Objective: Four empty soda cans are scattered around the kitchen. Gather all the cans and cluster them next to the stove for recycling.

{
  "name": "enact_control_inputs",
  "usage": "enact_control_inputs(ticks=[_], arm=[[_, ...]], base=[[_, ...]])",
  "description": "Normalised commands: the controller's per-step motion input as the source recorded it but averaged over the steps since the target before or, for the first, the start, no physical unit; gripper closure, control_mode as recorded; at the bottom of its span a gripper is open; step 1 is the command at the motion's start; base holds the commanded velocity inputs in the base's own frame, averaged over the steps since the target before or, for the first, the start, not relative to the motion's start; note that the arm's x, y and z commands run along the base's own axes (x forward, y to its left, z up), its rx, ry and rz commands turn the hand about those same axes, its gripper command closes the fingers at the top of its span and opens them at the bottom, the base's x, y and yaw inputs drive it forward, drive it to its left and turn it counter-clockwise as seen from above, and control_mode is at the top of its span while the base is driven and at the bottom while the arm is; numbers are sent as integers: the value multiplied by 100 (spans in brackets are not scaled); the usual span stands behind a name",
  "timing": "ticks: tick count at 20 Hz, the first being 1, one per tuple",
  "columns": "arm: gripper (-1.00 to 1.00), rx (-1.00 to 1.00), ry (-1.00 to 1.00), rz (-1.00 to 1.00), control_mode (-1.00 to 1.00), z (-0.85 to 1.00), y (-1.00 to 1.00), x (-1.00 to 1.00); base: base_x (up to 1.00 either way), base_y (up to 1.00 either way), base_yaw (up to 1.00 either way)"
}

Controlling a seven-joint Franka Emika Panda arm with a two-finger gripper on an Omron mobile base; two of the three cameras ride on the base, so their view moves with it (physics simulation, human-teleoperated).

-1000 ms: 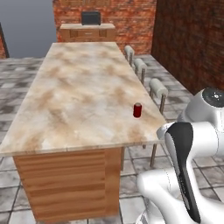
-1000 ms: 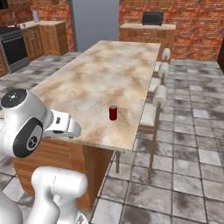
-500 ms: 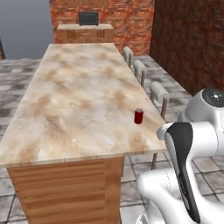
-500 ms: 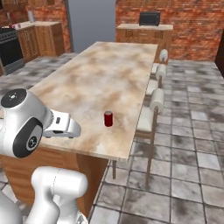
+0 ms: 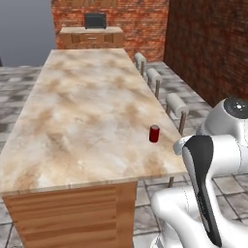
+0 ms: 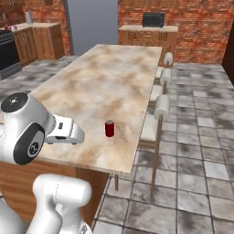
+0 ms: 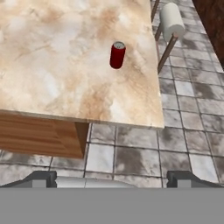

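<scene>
Ahead of the fingers: small red cylindrical soda can (image 7: 117,55) with a silver top, upright on the beige marbled island surface (image 5: 82,121), near its long edge on the stool side; well apart from the fingertips (image 7: 41,178), untouched
Fingers: spread wide with nothing between them; hanging short of the surface's near end, above the grey stone tile floor (image 7: 131,153)
Beyond the can from the fingers: white padded stools (image 6: 161,107) on thin wooden legs, tucked along the surface's edge
Far from the fingers: black stove front (image 6: 8,54) in the far left corner of the right base view, set in brown wooden cabinets against the red brick wall; whether other cans stand there I cannot tell
Step in hand, as I judge it: closing on the can for a pick; reach not yet made
Risk one: a low approach could strike the surface's end or edge; cause, fingers starting short of it
Risk two: a sideways brush could topple the light can and roll it off the nearby edge onto the floor; cause, off-centre descent
Risk three: a loose grip could drop it on the long carry to the stove
</scene>
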Motion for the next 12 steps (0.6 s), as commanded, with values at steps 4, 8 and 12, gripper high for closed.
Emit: enact_control_inputs(ticks=[4, 8, 12], arm=[[-100, 0, 0, 0, 100, 0, 0, 0], [-100, 0, 0, 0, 100, 0, 0, 0], [-100, 0, 0, 0, 100, 0, 0, 0]], base=[[31, -6, -4], [36, -5, -5], [32, -2, -5]])
